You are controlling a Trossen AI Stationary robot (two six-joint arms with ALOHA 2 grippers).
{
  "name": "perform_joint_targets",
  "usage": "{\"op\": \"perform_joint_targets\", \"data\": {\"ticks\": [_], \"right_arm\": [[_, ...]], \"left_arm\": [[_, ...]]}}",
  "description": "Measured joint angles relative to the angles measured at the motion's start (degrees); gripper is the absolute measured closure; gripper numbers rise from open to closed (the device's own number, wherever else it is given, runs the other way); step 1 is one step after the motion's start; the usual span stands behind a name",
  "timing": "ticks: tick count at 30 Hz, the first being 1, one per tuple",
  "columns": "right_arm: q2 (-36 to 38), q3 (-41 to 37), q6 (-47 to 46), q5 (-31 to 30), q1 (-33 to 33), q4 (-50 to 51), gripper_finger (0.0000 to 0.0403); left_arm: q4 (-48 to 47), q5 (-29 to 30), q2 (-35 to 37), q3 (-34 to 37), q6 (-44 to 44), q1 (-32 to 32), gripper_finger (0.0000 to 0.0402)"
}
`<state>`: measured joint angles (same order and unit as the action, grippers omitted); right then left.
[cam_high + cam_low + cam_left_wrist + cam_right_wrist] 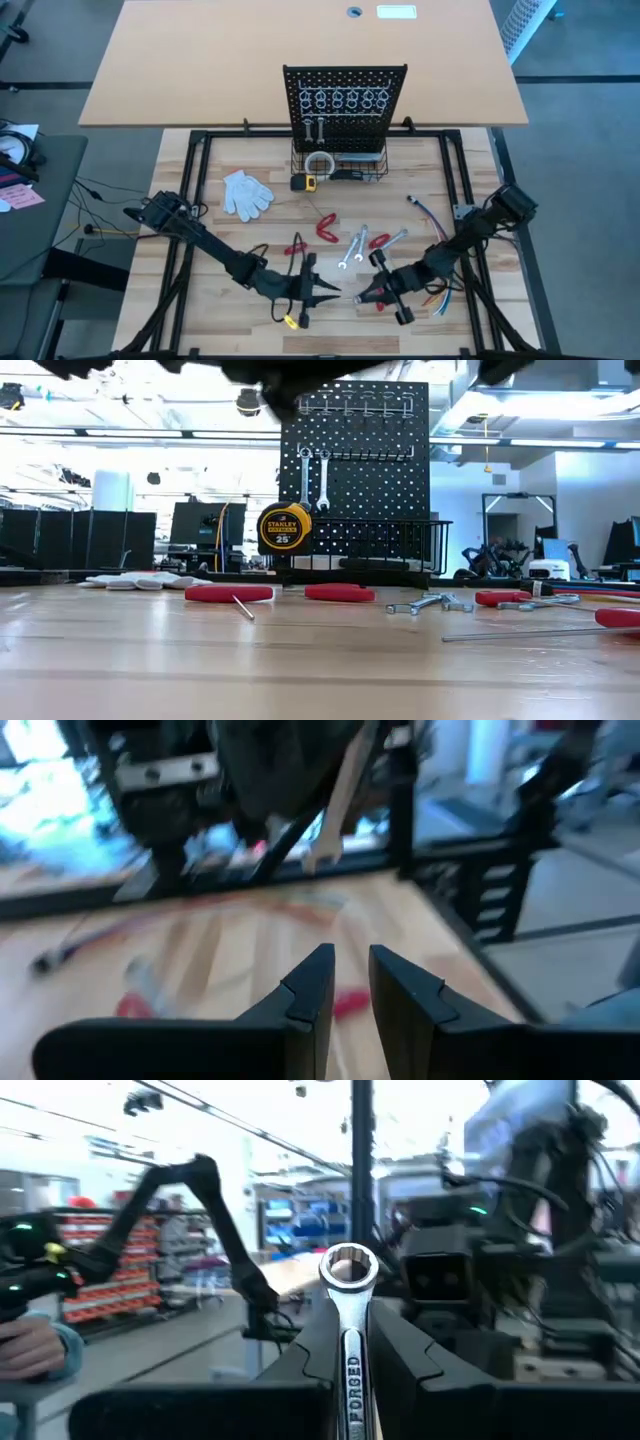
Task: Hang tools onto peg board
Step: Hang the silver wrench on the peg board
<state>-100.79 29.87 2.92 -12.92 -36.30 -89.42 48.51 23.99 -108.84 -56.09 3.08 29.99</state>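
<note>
Wrench [350, 1320] stands clamped between the right claw [352, 1370] fingers.

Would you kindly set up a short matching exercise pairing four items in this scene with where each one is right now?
Items:
1. white glove
2. tape measure
3. two wrenches
4. wrench with ring end

Places:
A. hanging on the peg board
B. between the right gripper fingers
C. flat on the table, left of the board
D. at the board's base

Pairs: 1-C, 2-D, 3-A, 4-B

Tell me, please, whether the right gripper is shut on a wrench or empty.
Shut on a wrench: in the right wrist view the silver wrench stands clamped between the right gripper, its ring end sticking out past the fingertips.
</note>
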Motion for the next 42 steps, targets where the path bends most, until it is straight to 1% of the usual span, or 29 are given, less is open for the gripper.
{"op": "perform_joint_targets", "data": {"ticks": [2, 6, 9, 12, 15, 18, 20, 25, 28, 36, 39, 42], "right_arm": [[0.01, 0.78, 0.18, 2.07, 0.01, -0.29, 0.0367], [0.34, 1.66, 0.73, 2.49, -0.08, -0.25, 0.0367], [0.26, 2.22, 0.91, 2.5, 0.07, -0.08, 0.0367], [0.24, 3.24, 1.92, 2.5, 0.44, -0.01, 0.0367], [0.24, 4.66, 3.32, 2.49, 0.59, 0.25, 0.0367], [0.24, 6.56, 5.12, 2.49, 0.81, 1.47, 0.0367], [0.24, 7.91, 7.41, 2.48, 0.88, 2.81, 0.0367], [0.24, 10.89, 9.65, 2.48, 1.22, 6.61, 0.0367], [0.24, 12.09, 11.03, 2.48, 1.64, 8.67, 0.0367], [0.24, 13.75, 13.08, 2.5, 2.58, 9.59, 0.0367], [0.24, 14.3, 13.95, 2.52, 3.16, 9.67, 0.0367], [0.24, 14.32, 14.1, 2.5, 3.68, 9.68, 0.0367]], "left_arm": [[1.92, -2.61, 0.0, -0.36, 2.08, -0.65, 0.0338], [2.4, -5.59, 0.0, -1.45, 5.36, -1.33, 0.0336], [2.4, -7.17, 0.0, -2.29, 6.35, -1.92, 0.0322], [2.39, -7.72, -0.02, -3.6, 6.59, -2.72, 0.0292], [2.49, -10.26, -0.02, -4.54, 6.87, -3.49, 0.0254], [2.39, -10.86, -0.04, -5.16, 4.13, -3.64, 0.0222], [2.57, -10.91, -0.04, -5.9, 3.01, -3.64, 0.021], [3.04, -10.95, -0.07, -7.06, 4.06, -2.58, 0.0206], [6.8, -10.99, -0.07, -7.23, 5.78, -1.74, 0.0209], [10.55, -9.63, -0.07, -7.24, 6.72, -0.75, 0.021], [11.08, -5.94, -0.07, -7.24, 6.77, -0.39, 0.021], [11.1, -3.94, -0.07, -7.24, 6.93, -0.17, 0.021]]}}
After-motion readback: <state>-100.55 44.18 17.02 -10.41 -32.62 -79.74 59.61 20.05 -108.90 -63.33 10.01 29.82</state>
